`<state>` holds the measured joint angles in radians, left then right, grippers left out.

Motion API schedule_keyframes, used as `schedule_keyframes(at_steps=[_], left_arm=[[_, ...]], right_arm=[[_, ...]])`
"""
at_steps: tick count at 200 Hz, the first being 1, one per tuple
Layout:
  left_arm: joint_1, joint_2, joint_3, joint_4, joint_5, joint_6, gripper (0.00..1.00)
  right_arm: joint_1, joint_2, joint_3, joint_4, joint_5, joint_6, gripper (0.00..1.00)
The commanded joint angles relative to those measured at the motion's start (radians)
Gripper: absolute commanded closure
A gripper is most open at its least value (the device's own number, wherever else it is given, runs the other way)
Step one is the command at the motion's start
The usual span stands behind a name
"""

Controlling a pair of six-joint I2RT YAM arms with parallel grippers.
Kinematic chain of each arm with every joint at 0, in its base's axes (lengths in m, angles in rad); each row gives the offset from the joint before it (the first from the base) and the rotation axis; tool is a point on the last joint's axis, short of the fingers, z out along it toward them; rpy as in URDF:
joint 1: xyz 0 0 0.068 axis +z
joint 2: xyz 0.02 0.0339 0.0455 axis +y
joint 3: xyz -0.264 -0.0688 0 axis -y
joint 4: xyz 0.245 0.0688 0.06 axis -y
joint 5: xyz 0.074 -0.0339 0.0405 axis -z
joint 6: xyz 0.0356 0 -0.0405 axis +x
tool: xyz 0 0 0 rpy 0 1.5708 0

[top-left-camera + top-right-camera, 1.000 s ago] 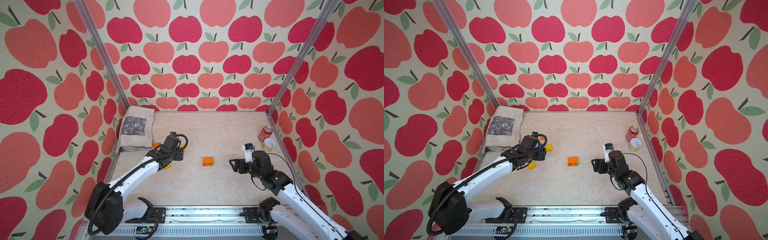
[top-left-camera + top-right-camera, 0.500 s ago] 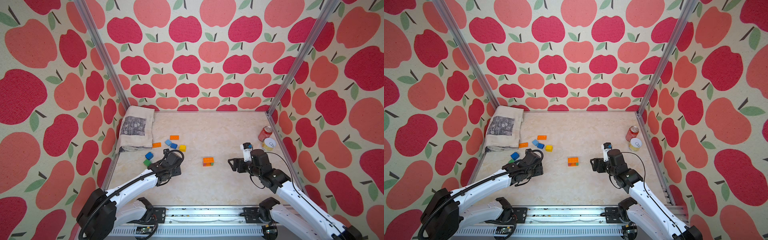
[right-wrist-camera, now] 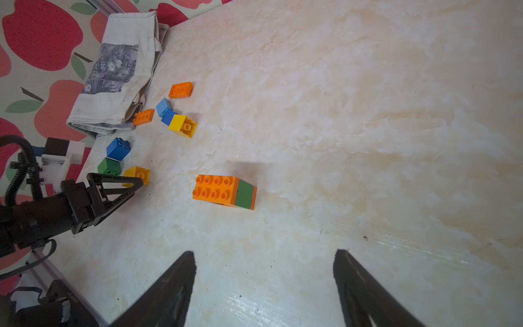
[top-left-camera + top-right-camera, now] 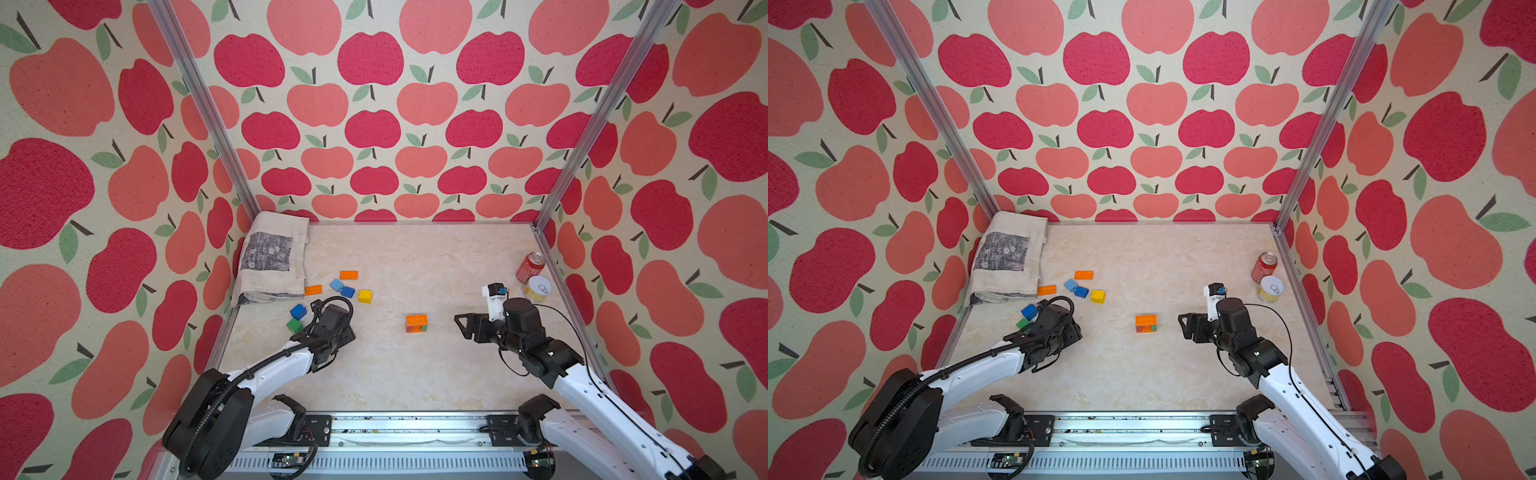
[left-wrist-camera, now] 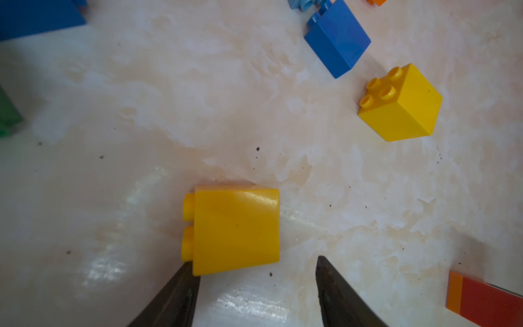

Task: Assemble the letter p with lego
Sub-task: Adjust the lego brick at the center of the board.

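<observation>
A joined lego block (image 4: pixel 416 323), orange on top with green and red below, lies mid-table in both top views (image 4: pixel 1145 323) and in the right wrist view (image 3: pixel 225 192). Loose lego lies at the left: two orange bricks (image 4: pixel 348 274), light blue (image 4: pixel 336 284), blue (image 4: pixel 348 291), yellow (image 4: pixel 365 296), another blue (image 4: pixel 298 311) and green (image 4: pixel 294 325). My left gripper (image 5: pixel 256 266) is open, low over the table. A second yellow brick (image 5: pixel 235 229) lies on its side just ahead of it, touching one fingertip (image 5: pixel 189 271). My right gripper (image 3: pixel 264 254) hangs open and empty, right of the joined block.
A folded printed towel (image 4: pixel 272 257) lies in the back left corner. A red soda can (image 4: pixel 530 266) and a yellow tin (image 4: pixel 537 287) stand by the right wall. Metal frame posts and apple-patterned walls close in the table.
My left arm has drawn back from the cluster of loose bricks toward the front, uncovering them, and its jaws have narrowed somewhat. The right arm has barely moved.
</observation>
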<state>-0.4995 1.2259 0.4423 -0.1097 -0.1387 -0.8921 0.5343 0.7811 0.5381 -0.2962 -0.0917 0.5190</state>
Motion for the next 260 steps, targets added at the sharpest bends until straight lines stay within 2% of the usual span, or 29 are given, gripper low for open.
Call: schedule_keyframes(at_steps=[1, 44, 81, 122, 146, 162, 187, 224, 242, 260], left_arm=[[0.026, 0.061, 0.024, 0.06, 0.037, 0.019, 0.35], [0.09, 0.167, 0.082, 0.064, 0.028, 0.084, 0.32], [0.117, 0.259, 0.136, 0.05, 0.032, 0.131, 0.38], [0.121, 0.275, 0.156, 0.031, 0.037, 0.154, 0.59], [0.119, 0.23, 0.132, 0.071, 0.047, 0.171, 0.73], [0.11, 0.186, 0.115, 0.105, 0.063, 0.202, 0.77], [0.049, 0.107, 0.115, 0.157, 0.094, 0.351, 0.8], [-0.129, -0.024, 0.096, 0.317, 0.147, 0.665, 0.82], [-0.191, -0.055, 0.054, 0.443, 0.232, 0.794, 0.81], [-0.21, -0.059, 0.022, 0.532, 0.33, 0.853, 0.82]], right_arm=[[-0.005, 0.0, -0.012, 0.028, -0.017, 0.022, 0.2], [-0.005, 0.014, -0.015, 0.037, -0.022, 0.023, 0.2], [-0.005, 0.012, -0.022, 0.034, -0.021, 0.026, 0.2], [-0.005, 0.001, -0.022, 0.025, -0.014, 0.026, 0.2], [-0.005, -0.002, -0.019, 0.022, -0.018, 0.034, 0.2], [-0.005, -0.002, -0.014, 0.023, -0.026, 0.044, 0.2], [-0.005, 0.006, -0.004, 0.031, -0.064, 0.07, 0.2], [0.025, 0.035, 0.021, 0.066, -0.119, 0.129, 0.2], [0.071, 0.06, 0.042, 0.085, -0.11, 0.145, 0.2], [0.131, 0.095, 0.07, 0.097, -0.083, 0.151, 0.2]])
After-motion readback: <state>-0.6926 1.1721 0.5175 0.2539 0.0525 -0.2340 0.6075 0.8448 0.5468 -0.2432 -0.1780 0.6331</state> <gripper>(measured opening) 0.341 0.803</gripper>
